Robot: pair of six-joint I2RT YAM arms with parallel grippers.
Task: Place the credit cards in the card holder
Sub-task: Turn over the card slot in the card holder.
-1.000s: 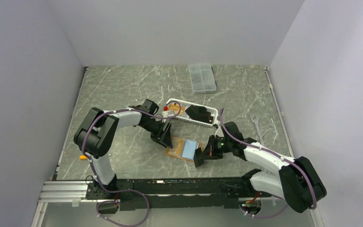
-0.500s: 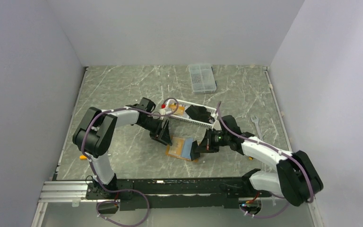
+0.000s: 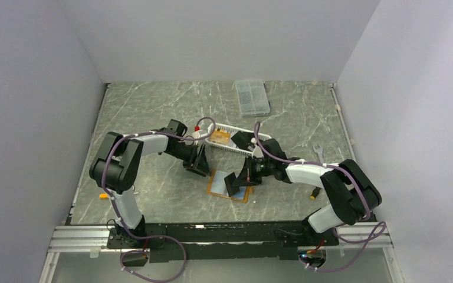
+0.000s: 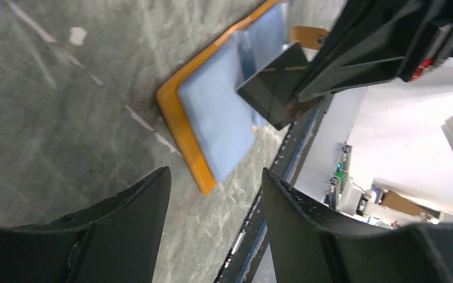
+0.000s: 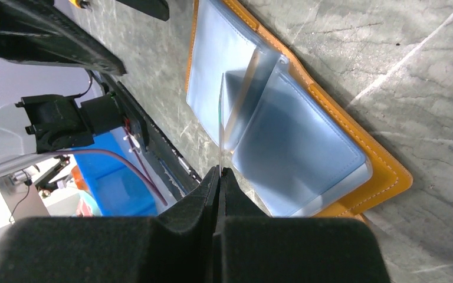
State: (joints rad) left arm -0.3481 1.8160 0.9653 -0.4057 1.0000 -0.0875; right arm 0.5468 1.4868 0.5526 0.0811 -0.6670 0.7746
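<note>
The orange card holder (image 3: pixel 221 190) lies open on the table, its light blue inside (image 5: pixel 307 141) facing up. My right gripper (image 3: pixel 243 177) is shut on a black credit card (image 4: pixel 274 85), which stands tilted over the holder's middle fold. In the right wrist view this card (image 5: pixel 220 124) shows edge-on, its far end at the inner pocket flap. My left gripper (image 3: pixel 199 165) stands open and empty just up-left of the holder (image 4: pixel 212 112), not touching it. Two more credit cards lie in the white basket: an orange-gold card (image 3: pixel 221 137) and a black card (image 3: pixel 243 139).
The white slotted basket (image 3: pixel 263 141) stands just behind the holder, close to both wrists. A clear compartment box (image 3: pixel 252 97) sits at the back. A wrench (image 3: pixel 318 154) lies to the right. A small orange item (image 3: pixel 102 195) lies near the left arm's base.
My right gripper has carried the black card leftward, from the holder's right edge to over its middle. The left gripper has drawn back slightly up-left, still open.
</note>
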